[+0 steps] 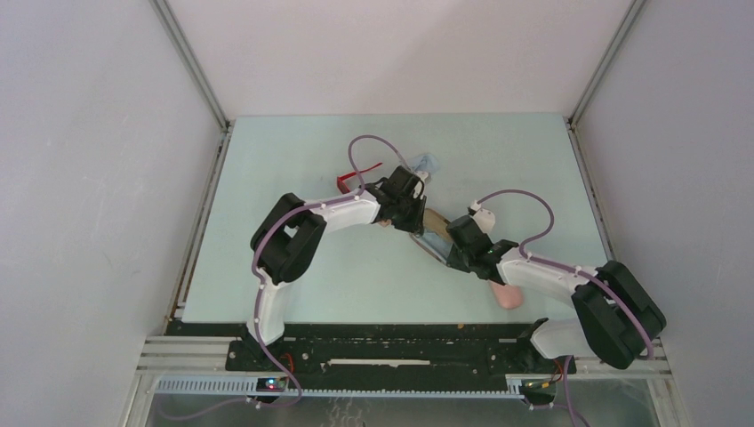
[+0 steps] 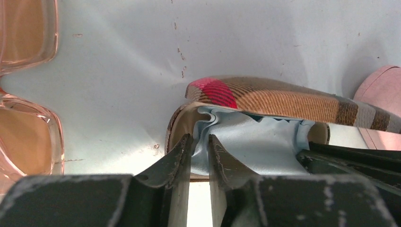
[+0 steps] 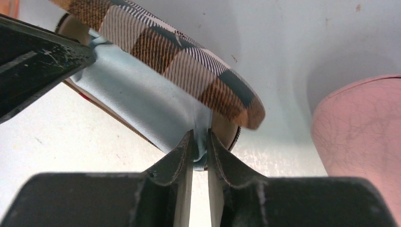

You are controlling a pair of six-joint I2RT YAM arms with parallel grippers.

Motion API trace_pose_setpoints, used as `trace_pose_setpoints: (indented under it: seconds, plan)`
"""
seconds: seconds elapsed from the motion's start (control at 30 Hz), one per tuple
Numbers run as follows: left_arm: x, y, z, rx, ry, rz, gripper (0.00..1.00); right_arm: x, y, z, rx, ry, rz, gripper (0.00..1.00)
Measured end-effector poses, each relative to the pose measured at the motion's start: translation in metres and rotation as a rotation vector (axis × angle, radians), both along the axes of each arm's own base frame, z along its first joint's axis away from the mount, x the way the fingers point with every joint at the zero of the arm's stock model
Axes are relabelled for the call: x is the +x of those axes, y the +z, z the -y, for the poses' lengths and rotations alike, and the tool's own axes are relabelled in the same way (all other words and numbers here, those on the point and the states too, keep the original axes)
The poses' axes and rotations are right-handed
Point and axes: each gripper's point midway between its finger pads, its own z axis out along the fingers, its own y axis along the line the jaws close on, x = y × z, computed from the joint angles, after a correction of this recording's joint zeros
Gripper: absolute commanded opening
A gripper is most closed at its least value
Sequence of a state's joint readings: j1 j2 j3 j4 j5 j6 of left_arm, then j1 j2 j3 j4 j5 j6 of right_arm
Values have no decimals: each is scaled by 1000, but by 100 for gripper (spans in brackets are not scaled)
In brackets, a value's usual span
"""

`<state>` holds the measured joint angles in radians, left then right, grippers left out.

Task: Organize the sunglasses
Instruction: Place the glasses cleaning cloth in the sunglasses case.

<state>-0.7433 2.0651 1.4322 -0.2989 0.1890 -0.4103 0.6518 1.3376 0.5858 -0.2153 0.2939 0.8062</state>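
Pinching opposite ends of the pale blue cloth in the plaid case with left pincer and right pincer.

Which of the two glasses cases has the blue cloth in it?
The plaid case, lying open with the pale blue cloth bunched inside it. The pink case beside it shows no cloth on the part in view.

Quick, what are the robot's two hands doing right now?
Left gripper: pinching the blue cloth at the plaid case mouth.
Right gripper: pinching the same cloth's other end.
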Motion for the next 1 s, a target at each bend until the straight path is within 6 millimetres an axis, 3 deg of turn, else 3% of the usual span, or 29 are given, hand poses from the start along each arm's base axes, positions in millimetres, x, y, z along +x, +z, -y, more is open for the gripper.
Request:
trace_pose_setpoints:
  seconds: [0.23,0.37,0.53,1.0]
  plan:
    - [-1,-2,-1,7,0,-6,25,2,20,7,46,-23,31,32]
    - [-3,-4,-4,20,1,-16,32,0,21,9,50,-23,22,39]
    - [-4,-5,-5,24,5,-18,42,0,26,9,63,-23,31,41]
    - [-4,7,-22,89,45,0,43,-2,42,15,83,-36,61,41]
